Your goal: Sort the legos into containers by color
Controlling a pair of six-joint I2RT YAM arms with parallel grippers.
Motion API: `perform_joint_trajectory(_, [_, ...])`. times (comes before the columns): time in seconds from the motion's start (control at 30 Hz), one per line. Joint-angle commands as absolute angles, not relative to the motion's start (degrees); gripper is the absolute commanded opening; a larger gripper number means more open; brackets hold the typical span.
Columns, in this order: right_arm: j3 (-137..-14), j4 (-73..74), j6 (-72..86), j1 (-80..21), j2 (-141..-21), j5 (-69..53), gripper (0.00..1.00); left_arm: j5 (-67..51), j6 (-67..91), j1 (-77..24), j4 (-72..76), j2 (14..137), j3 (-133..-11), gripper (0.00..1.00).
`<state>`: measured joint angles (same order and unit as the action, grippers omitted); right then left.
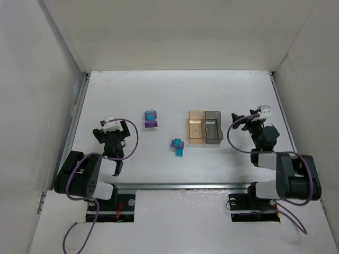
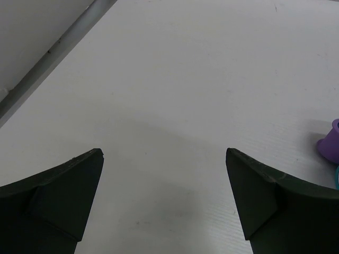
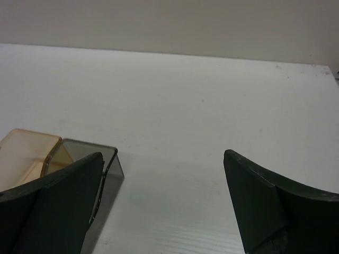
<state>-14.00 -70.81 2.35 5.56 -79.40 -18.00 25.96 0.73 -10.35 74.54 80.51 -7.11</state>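
1. Out at the sides: left gripper (image 1: 113,129) and right gripper (image 1: 246,119), both spread wide, holding nothing.
2. Mid-surface: one lego pile (image 1: 178,146), loose; to its right, amber container (image 1: 196,127) touching grey container (image 1: 213,127), seemingly empty.
3. Farther, left of centre: second lego pile (image 1: 151,118), also loose; sorting apparently not begun.

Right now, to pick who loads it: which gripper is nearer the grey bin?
Right. The right gripper hovers just right of the grey bin, not touching; the left gripper is far to its left, beyond the orange bin.
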Motion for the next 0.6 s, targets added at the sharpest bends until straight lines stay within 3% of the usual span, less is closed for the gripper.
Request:
perform_joint_trajectory(0.0, [-20.37, -58.50, 1.93, 5.19, -70.24, -16.11, 1.00, 25.93, 1.67, -9.93, 92.45, 80.60, -7.56, 1.00])
perform_joint_trajectory(0.07, [-27.84, -46.13, -2.50, 3.87, -66.21, -16.25, 1.00, 25.93, 1.15, -9.93, 93.77, 80.60, -7.56, 1.00])
perform_joint_trajectory(0.2, [-35.85, -41.66, -10.70, 0.45, -60.40, -15.65, 1.00, 23.83, 1.14, -9.23, 95.44, 81.21, -6.78, 1.00])
perform_joint_trajectory(0.33, [-44.10, -38.43, -13.96, -3.07, -58.10, -8.19, 1.00, 9.90, -4.65, -8.70, 90.74, 72.12, -5.27, 1.00])
perform_joint_trajectory(0.37, [-46.56, -36.06, -16.06, -5.16, -58.10, -6.43, 1.00, 6.62, -6.57, -8.70, 84.53, 67.89, -8.58, 1.00])
perform_joint_trajectory(0.4, [-51.72, -33.08, -18.87, -6.49, -58.62, -5.63, 1.00, 2.07, -10.86, -8.70, 65.06, 63.76, -12.27, 1.00])
perform_joint_trajectory(0.43, [-54.29, -27.65, -25.34, -8.24, -60.02, -4.32, 1.00, -10.33, -16.90, -8.70, 54.68, 59.81, -17.00, 1.00])
perform_joint_trajectory(0.47, [-56.40, -25.86, -28.18, -12.18, -60.81, 1.44, 1.00, -13.16, -20.53, -8.70, 46.58, 59.77, -26.27, 1.00])
perform_joint_trajectory(0.57, [-62.83, -25.05, -33.39, -17.48, -65.29, 13.49, 1.00, -9.08, -15.92, -8.70, 27.73, 63.95, -37.93, 1.00])
